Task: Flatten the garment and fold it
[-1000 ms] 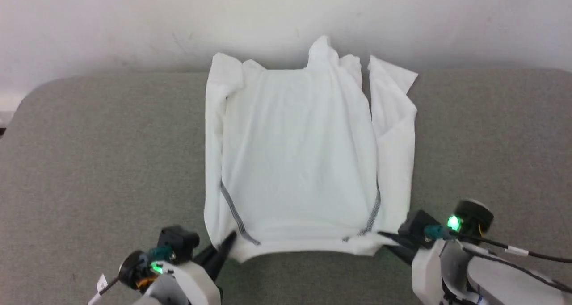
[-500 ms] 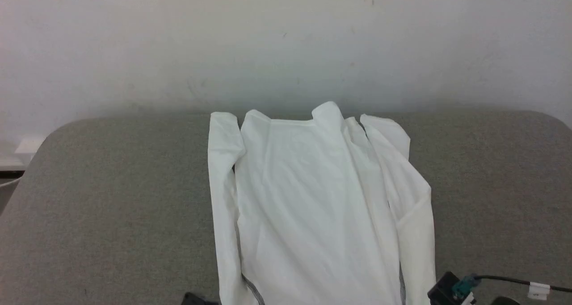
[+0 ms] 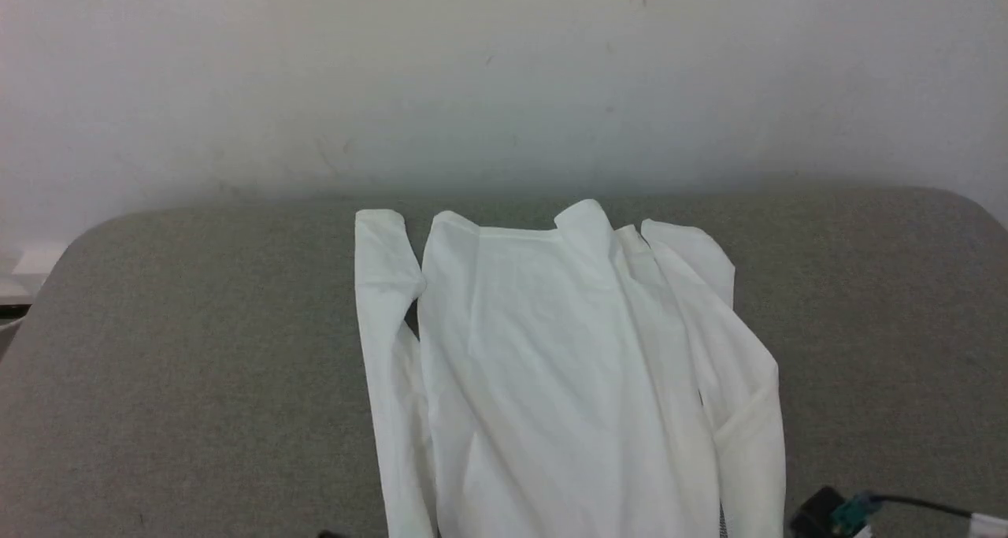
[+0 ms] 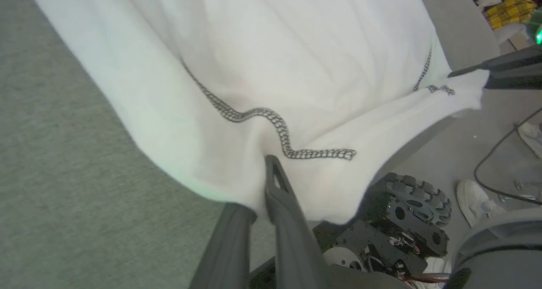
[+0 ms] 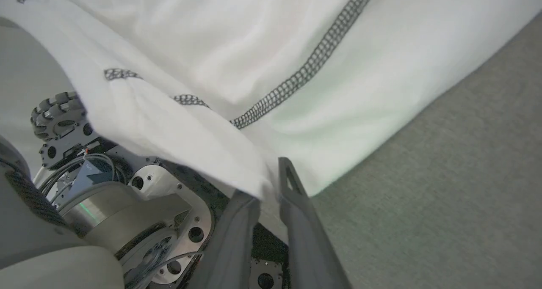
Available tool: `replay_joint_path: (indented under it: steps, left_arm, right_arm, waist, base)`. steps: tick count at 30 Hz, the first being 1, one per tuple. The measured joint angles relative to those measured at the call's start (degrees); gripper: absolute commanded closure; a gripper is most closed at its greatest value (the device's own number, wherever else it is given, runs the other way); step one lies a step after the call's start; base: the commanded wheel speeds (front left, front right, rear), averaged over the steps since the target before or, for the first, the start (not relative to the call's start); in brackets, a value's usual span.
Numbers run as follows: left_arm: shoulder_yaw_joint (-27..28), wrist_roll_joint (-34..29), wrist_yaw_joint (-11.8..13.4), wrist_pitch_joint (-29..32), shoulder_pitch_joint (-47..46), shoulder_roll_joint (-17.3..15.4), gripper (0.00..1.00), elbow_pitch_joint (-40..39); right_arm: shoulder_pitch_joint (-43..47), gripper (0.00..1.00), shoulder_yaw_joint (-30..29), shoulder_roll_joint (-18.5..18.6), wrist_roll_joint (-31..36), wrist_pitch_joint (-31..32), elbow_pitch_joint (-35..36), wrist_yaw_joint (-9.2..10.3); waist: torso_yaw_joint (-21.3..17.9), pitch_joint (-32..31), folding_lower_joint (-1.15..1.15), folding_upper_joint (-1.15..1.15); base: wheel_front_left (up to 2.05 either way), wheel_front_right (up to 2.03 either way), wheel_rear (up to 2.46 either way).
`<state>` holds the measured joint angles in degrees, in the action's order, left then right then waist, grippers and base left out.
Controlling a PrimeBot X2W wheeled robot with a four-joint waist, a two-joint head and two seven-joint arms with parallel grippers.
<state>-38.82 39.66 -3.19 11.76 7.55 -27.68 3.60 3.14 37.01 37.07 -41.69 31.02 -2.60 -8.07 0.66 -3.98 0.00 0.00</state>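
Observation:
The white garment (image 3: 567, 365) lies lengthwise on the grey table (image 3: 197, 349), hem towards the wall and a sleeve along each side. Its shoulder end runs out of the bottom of the head view. In the left wrist view my left gripper (image 4: 259, 185) is shut on the shoulder of the garment (image 4: 296, 48), close to the dark stitched seam (image 4: 279, 128). In the right wrist view my right gripper (image 5: 267, 181) pinches the other shoulder of the garment (image 5: 254, 35), with cloth tucked between the fingers. The shoulder edge hangs stretched between both grippers, past the table's near edge.
A pale wall (image 3: 504, 73) stands right behind the table. Below the near edge sits my wheeled base (image 4: 402, 221). On the floor are a white shoe (image 4: 474, 200) and cables (image 4: 495, 153). Bare table lies on both sides of the garment.
The head camera has tilted up, so only the tops of both grippers still show at its lower edge. The garment has slid towards me off the wall and looks longer, its sleeves straighter.

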Motion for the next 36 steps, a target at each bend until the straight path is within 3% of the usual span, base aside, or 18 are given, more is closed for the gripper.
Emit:
replay_joint_path:
  steps: [4,11,16,19,24,28,36]
  left_arm:
    - [3.1,-0.2,1.4,-1.8,-2.3,-1.5,0.00,0.0]
    - [9.7,-0.5,3.8,-8.4,-8.3,-1.4,0.00,-4.6]
    - [15.4,-2.5,6.4,-18.0,-14.5,0.6,0.00,-5.0]
    - [17.1,-5.2,8.0,-23.2,-17.5,2.0,0.00,-3.6]
    - [19.1,-7.0,9.8,-26.0,-19.4,6.3,0.00,-2.0]
    - [19.7,-7.8,9.7,-26.4,-19.6,8.8,0.00,-1.2]
    - [21.4,-9.7,6.7,-26.5,-20.6,12.0,0.00,1.5]
  right_arm:
    - [0.3,0.00,-7.5,0.8,0.8,0.8,2.6,0.47]
    - [-3.6,0.00,-20.7,0.4,3.9,3.1,9.5,0.47]
    - [-11.1,0.00,-27.2,-3.8,11.4,0.6,5.7,0.47]
    - [-15.9,0.00,-27.7,-6.0,15.4,-1.0,1.1,0.47]
    - [-23.5,0.00,-26.7,-9.6,16.4,-1.4,-7.6,0.47]
    - [-30.2,0.00,-24.7,-10.0,17.1,-1.5,-15.0,0.47]
    - [-39.2,0.00,-17.5,-8.2,16.6,-3.2,-26.5,0.46]
  waist:
    - [0.0,1.0,0.00,0.00]
    - [0.4,3.4,0.00,0.00]
    - [1.0,6.4,0.01,0.00]
    - [1.4,8.7,0.01,0.00]
    - [2.5,12.9,0.02,0.00]
    - [3.7,16.2,0.02,0.00]
    - [7.6,20.6,0.01,0.00]
  base:
    - [0.00,0.00,0.00]
    - [0.00,0.00,0.00]
    - [0.00,0.00,0.00]
    - [0.00,0.00,0.00]
    - [0.00,0.00,0.00]
    - [0.00,0.00,0.00]
    - [0.00,0.00,0.00]
